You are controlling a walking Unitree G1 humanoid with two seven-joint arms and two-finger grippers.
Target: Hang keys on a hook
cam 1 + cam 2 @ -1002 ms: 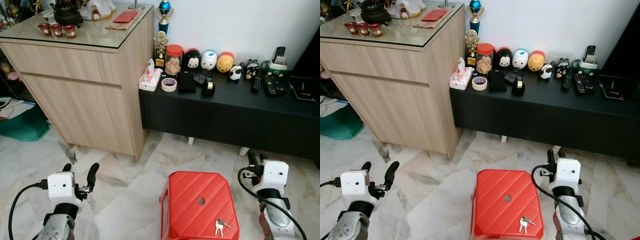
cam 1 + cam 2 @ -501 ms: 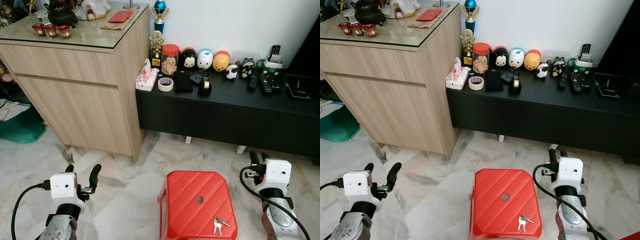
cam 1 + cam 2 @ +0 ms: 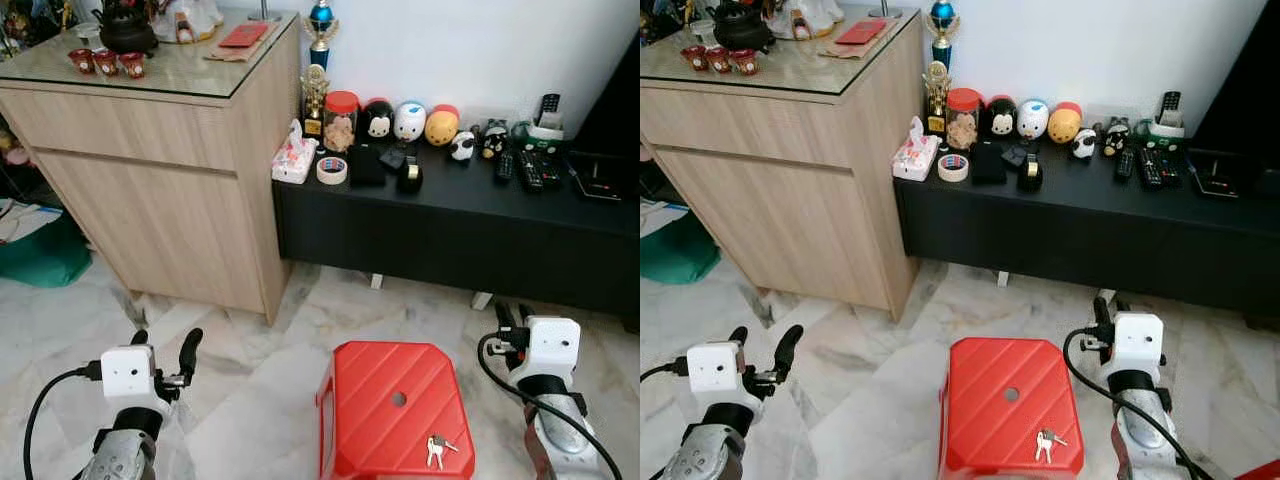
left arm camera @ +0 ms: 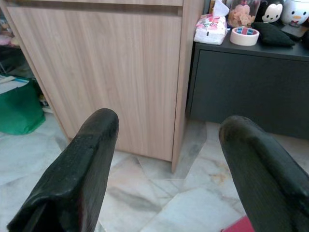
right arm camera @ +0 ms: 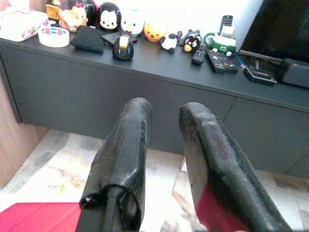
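Left claw point(image 3: 160, 347) is held well above the marble floor point(image 3: 250, 360), fingers spread wide apart and holding nothing, with the wooden cabinet point(image 3: 160, 170) ahead of it. In the middle there's a red stool point(image 3: 390, 415), and the keys point(image 3: 437, 450) are lying on its top near the front right corner. Right claw point(image 3: 510, 318) is just to the stool's right, fingers only slightly apart, empty, pointing at the black table point(image 3: 460, 215) full of little figurines.

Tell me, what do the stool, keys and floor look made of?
Stool: likely moulded plastic, glossy red with ridged lines. Keys: probably metal, silvery glint. Floor: looks like polished marble or similar tile, pale with grey-brown veins and visible joints.
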